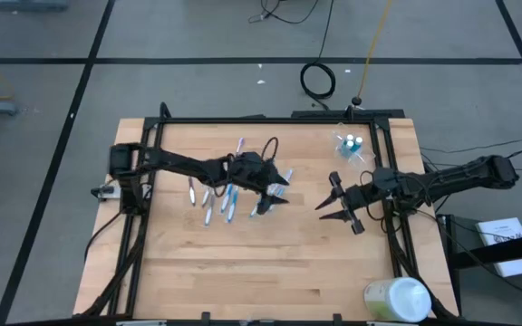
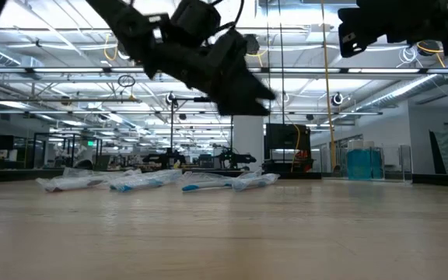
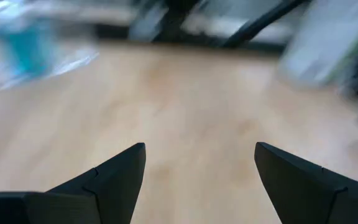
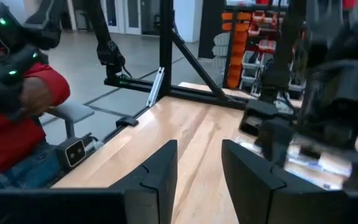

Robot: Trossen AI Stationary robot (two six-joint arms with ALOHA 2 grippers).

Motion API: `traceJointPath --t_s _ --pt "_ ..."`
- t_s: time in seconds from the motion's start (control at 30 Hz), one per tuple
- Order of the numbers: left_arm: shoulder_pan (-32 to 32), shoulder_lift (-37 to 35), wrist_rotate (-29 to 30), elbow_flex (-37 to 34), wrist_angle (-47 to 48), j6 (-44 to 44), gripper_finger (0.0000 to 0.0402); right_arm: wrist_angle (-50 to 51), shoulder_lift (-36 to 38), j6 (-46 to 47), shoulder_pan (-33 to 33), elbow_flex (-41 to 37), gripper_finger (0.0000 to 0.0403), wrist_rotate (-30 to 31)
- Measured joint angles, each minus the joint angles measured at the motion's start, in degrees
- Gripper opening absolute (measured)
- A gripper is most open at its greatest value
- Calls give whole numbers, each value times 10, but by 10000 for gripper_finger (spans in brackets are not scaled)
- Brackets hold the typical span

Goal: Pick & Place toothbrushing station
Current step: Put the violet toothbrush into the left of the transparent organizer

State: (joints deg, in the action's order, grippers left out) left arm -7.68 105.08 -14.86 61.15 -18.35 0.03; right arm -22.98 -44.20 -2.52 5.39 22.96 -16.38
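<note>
Left gripper [image 1: 276,195] first: its jaws are spread wide and there's nothing between them, just bare wood showing in the left wrist view, so it's carrying nothing. It hangs above the tabletop [image 1: 243,272], just at the right-hand edge of the toothbrush scatter, and from table height you can see it's well clear of the wood.

Right gripper [image 1: 341,206] next: jaws parted too, a narrower gap, nothing in them. It's hovering over open wood on the right side, between the scatter and the clear cup [image 1: 350,145].

Now the goods. The toothbrushes [image 1: 217,201] lie loose in a bunch left of centre, blue and white handles mostly slanting much the same way, flat on the wood; the low view shows them strung out in a row along the far side. The clear cup sits near the far right corner, well apart from the brushes, with what look like white-capped teal bottles standing inside it; I can't tell how many.

A big pale green-and-white container [image 1: 397,300] stands at the near right corner, and a person in a red top [image 4: 17,118] sits beyond the table edge.

My read: early going. Most brushes look unsorted, neither arm has a load, and nearly all the picking and placing looks left to do
</note>
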Motion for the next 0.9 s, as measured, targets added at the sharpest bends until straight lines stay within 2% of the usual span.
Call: traceJointPath --t_s 0.17,0.27,0.43,0.57,0.73,0.9 --pt "0 -91 240 0 247 -10 305 0 0 21 -1 0 116 1" --pt "-1 -135 327 -5 351 -54 305 0 0 12 -1 0 116 2" --pt "-25 -197 330 -90 373 -109 305 0 0 9 -1 0 116 2" --pt "-45 -247 347 -170 391 -186 305 0 0 12 -1 0 116 2" --pt "-56 -299 381 -211 510 -315 305 1 0 0 -1 0 116 4" --pt "-56 -312 406 -214 658 -480 305 11 0 -14 -1 0 116 56"
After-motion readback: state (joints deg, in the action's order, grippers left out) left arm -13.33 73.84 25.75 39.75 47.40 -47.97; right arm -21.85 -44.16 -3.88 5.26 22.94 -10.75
